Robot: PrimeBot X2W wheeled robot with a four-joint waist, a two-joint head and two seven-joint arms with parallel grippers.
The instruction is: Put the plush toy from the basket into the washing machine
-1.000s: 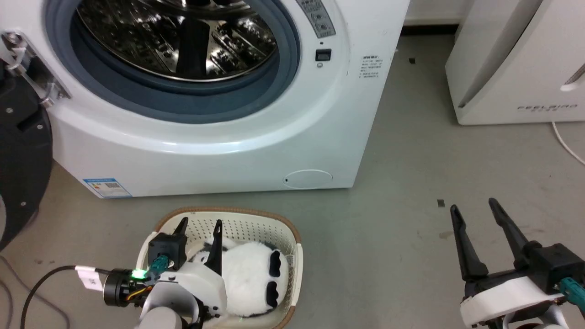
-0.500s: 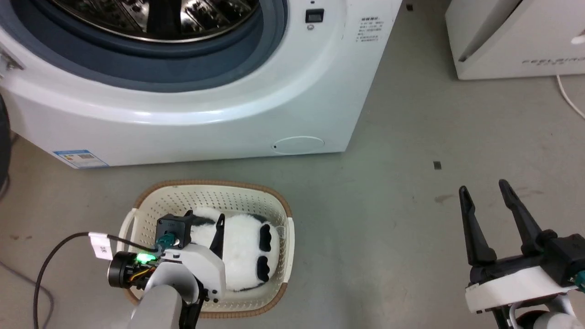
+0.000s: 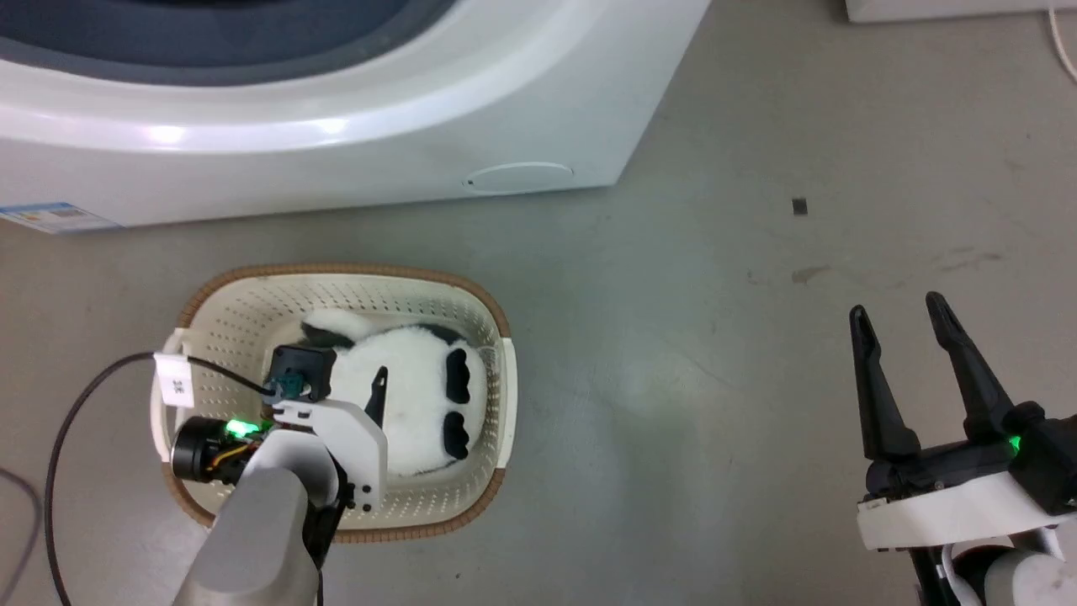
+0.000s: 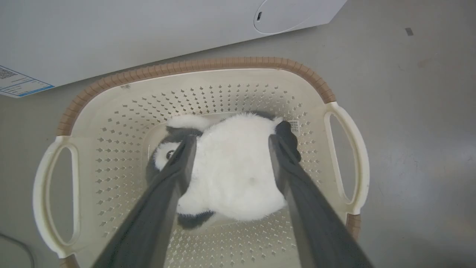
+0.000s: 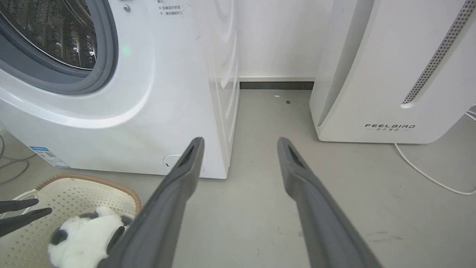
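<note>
Right now the plush toy (image 4: 230, 175) is lying on the bottom of the basket (image 4: 208, 64). In the left wrist view its fluffy white body is sitting in the middle of the frame. Its face, with a black eye patch, is peeking out at the left, and a black paw is sticking out at the right.

My left claw (image 4: 232, 139) is reaching down into the basket. Its two dark fingers are standing wide apart, one by the toy's face and one by the black paw, with the white body between them. They are not pinching it, and I cannot tell if they are touching the fur.

The basket is sitting on the grey floor (image 3: 715, 337) at the lower left of the head view. A black cable (image 3: 67, 412) is running from my left wrist out over the basket's left rim. The washing machine (image 3: 336, 143) is stretching across the top of that frame, near the basket, with a strip of floor between them. A blue sticker (image 3: 50, 217) is showing on its lower left corner. In the right wrist view its round hole, with the grey ring and shiny drum, is showing at the upper left.

My right claw (image 3: 897, 309) is hanging at the lower right of the head view, well apart from the basket. Its fingers are spread and holding nothing. A white FEELBIRD box (image 5: 390, 74) is standing at the upper right of the right wrist view, and a white cord (image 5: 427, 175) is lying on the floor beside it.
</note>
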